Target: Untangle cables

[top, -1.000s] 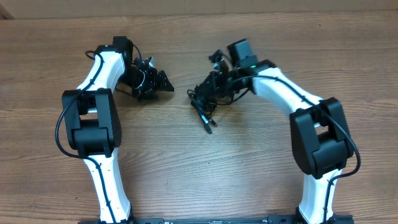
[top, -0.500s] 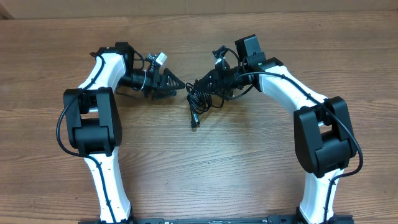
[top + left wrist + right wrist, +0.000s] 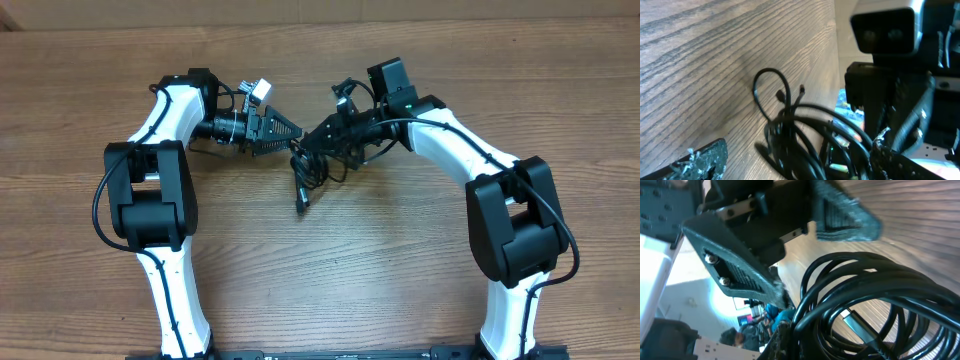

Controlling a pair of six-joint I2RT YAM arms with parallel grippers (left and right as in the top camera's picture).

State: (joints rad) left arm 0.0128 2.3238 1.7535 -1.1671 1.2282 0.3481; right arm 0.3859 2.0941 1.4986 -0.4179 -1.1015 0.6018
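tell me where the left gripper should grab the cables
Likely the loose loops on the left edge of the cables, coming from the left: the right gripper is shut on their right side, and those loops stick out toward the open left gripper.

- The cables (image 3: 314, 160) are thin, glossy black cords, wound into one tight tangle of overlapping loops.
- The tangle sits over the tabletop (image 3: 400, 260) about midway between its left and right edges, nearer the far edge than the near one.
- One straight tail (image 3: 301, 192) runs out of the tangle toward the near edge and ends in a small dark plug.
- In the left wrist view, one thin loop (image 3: 765, 82) arcs free of the mass beside two small plug ends (image 3: 781, 95).
- Close up, the coils (image 3: 865, 287) lie stacked and crossing.
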